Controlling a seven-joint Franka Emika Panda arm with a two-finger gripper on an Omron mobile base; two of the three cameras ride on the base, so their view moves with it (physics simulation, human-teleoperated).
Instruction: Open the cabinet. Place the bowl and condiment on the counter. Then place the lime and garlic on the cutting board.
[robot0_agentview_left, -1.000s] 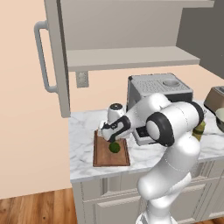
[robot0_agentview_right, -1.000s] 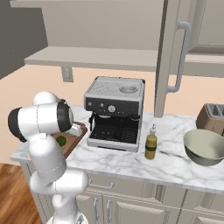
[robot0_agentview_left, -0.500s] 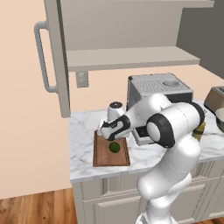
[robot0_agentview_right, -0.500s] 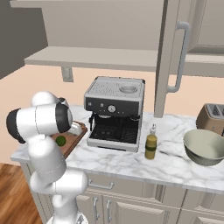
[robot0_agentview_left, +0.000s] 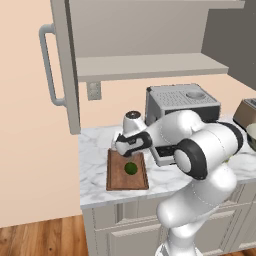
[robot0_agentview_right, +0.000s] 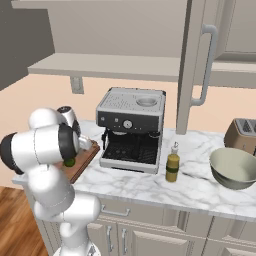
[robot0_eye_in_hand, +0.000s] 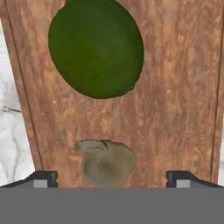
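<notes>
On cutting board (robot0_eye_in_hand: 175, 87): garlic (robot0_eye_in_hand: 106, 162) now loose by lime (robot0_eye_in_hand: 96, 46); gripper (robot0_eye_in_hand: 111, 178) jaws wide vs 1s ago, holding nothing.

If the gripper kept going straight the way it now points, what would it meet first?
Most likely the garlic, lying between the open gripper tips on the cutting board; the lime sits beyond it. Depth is hard to judge.

Lime (robot0_eye_in_hand: 96, 48) and garlic (robot0_eye_in_hand: 106, 162) occupy the cutting board (robot0_agentview_left: 116, 176). Coffee machine (robot0_agentview_left: 180, 107) stands just right of it; tabletop (robot0_agentview_left: 92, 155) left is bare.
</notes>
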